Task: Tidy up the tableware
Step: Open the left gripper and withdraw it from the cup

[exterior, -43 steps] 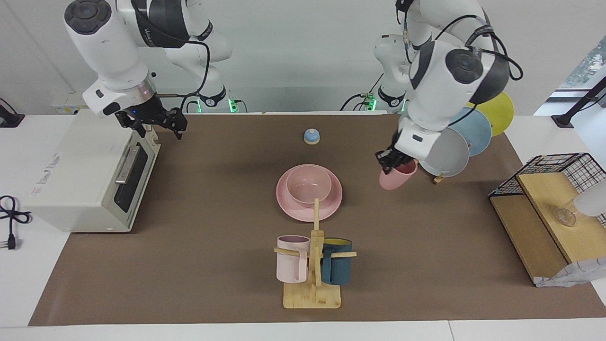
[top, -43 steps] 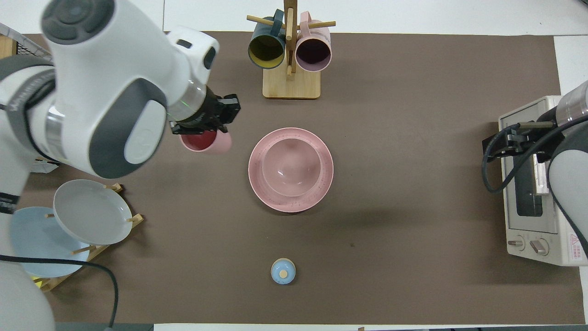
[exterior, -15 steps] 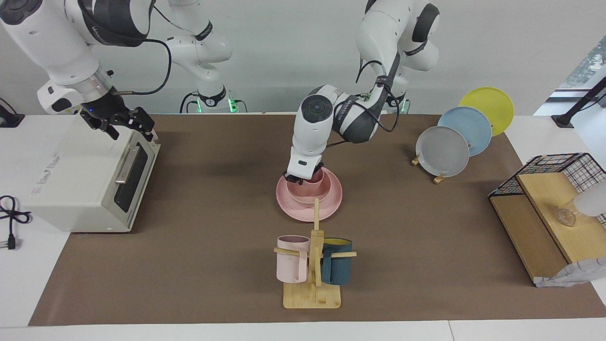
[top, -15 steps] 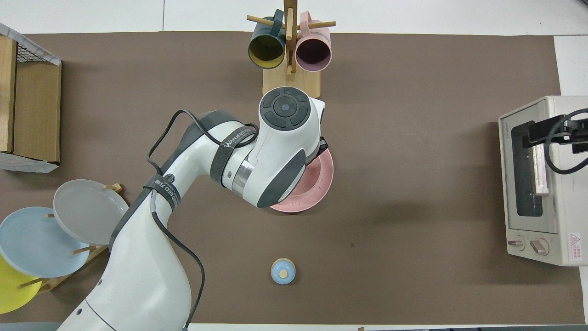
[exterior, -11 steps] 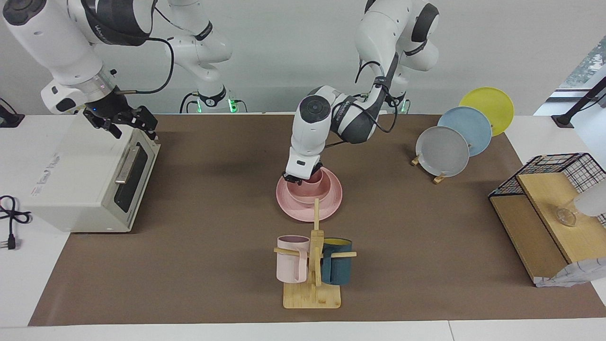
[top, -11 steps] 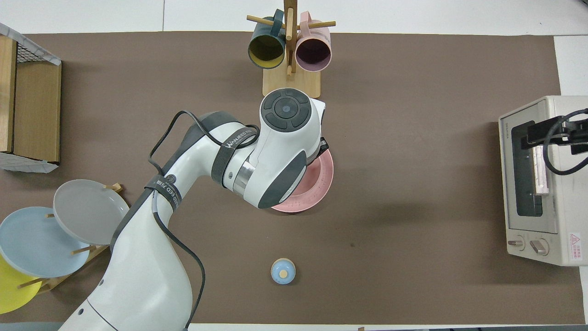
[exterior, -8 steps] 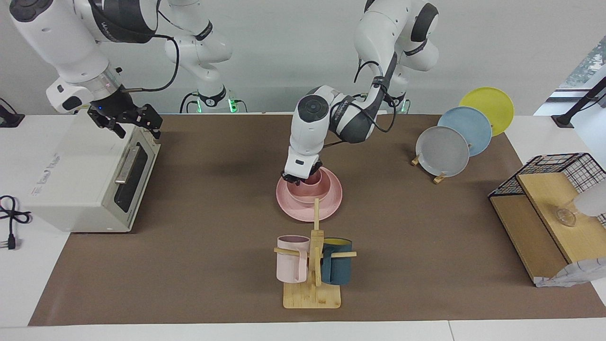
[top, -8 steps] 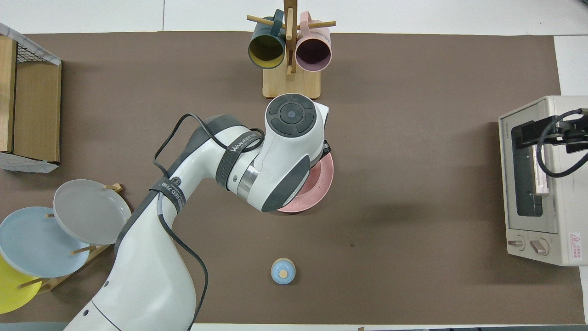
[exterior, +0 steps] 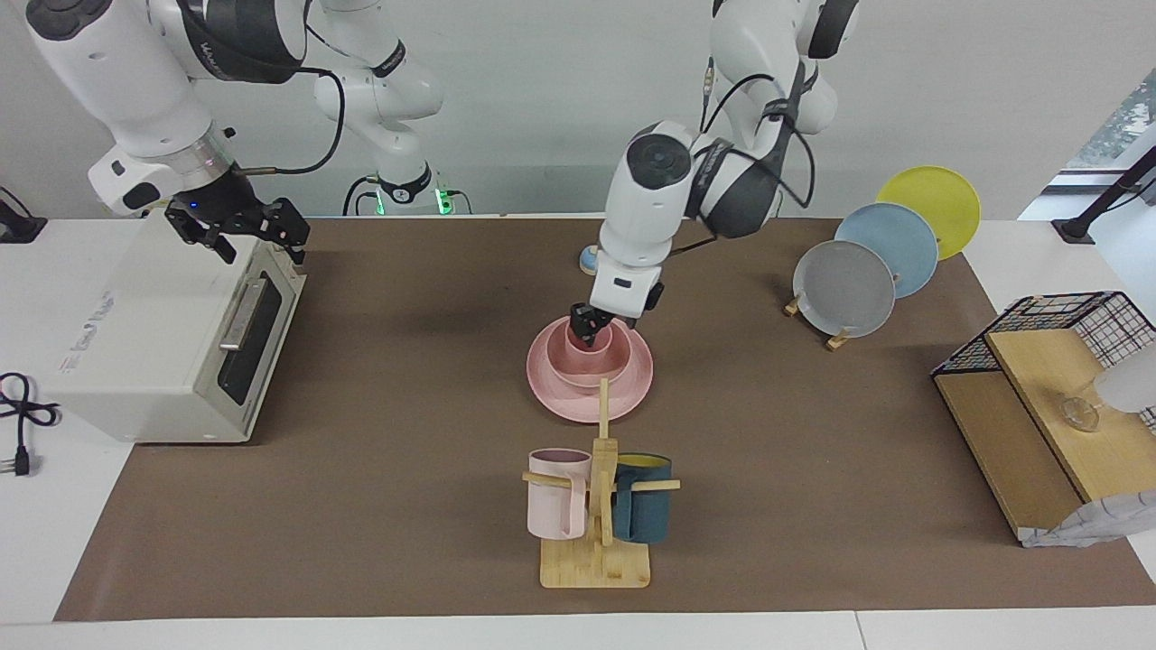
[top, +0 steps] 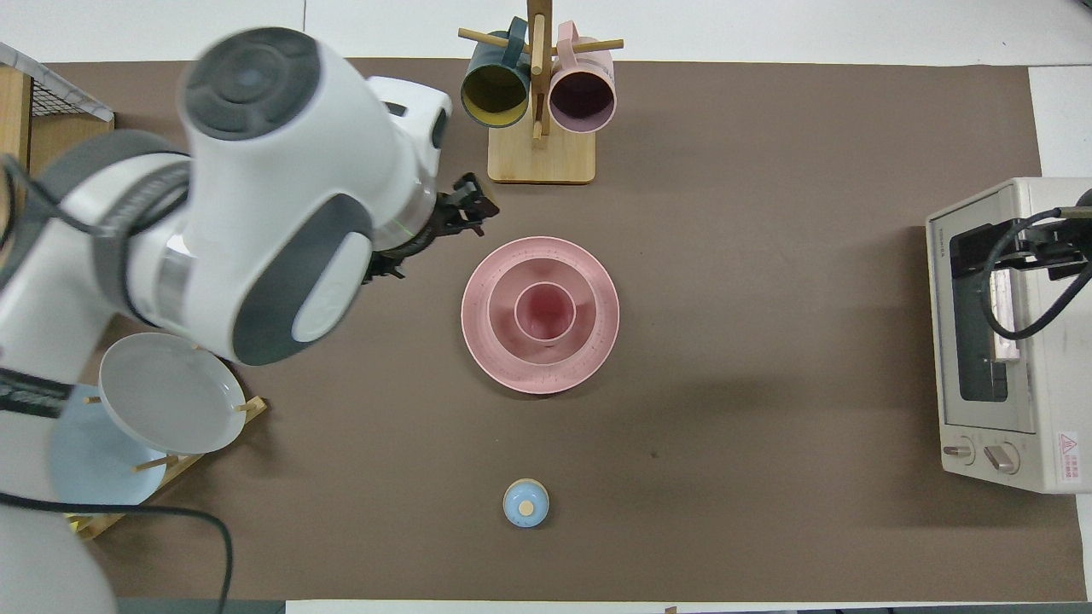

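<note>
The cup [exterior: 589, 336] stands in the bowl [exterior: 616, 359] on the plate [exterior: 638, 379] mid-table. The left gripper [exterior: 585, 324], fingers released, hovers above it. The right gripper [exterior: 242, 226] waits over the toaster oven [exterior: 153, 343]; its fingers are open.

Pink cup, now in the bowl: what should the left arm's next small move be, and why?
Probably lift the left end effector up and clear, back toward its own end. The cup stands upright in the bowl on the plate, free of the end effector, so the stack looks finished. The right end effector waits over the toaster oven.
</note>
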